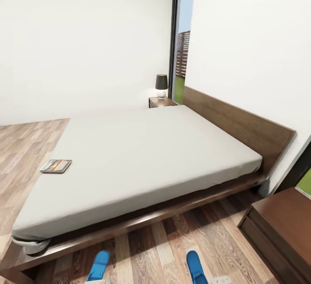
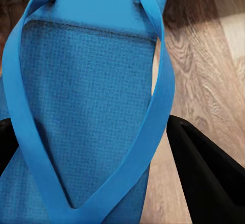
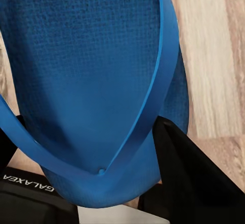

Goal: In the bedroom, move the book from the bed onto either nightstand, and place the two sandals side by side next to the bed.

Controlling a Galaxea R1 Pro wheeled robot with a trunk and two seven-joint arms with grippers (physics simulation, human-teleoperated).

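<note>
Both arms loaded: left gripper (image 2: 102, 183) clamped on 1 blue sandal (image 1: 98, 266), right gripper (image 3: 87, 183) clamped on the other sandal (image 1: 196, 267), at 6 o'clock below the bed (image 1: 142, 154). Light, floppy foam; grip the sole edges. The book (image 1: 56, 165) lies ahead to the left.

Even, bright daylight fills the white room from the window (image 1: 181, 55); the bed (image 1: 142, 154) casts a soft shadow on the floor (image 1: 172, 245). Straight lines stay straight out to the head view's edges. Wrist views are sharp but grainy.

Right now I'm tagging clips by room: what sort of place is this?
Most likely a bedroom: a large low bed with a bare grey mattress, a nightstand carrying a small lamp beside the headboard, and wood-plank floor.
</note>
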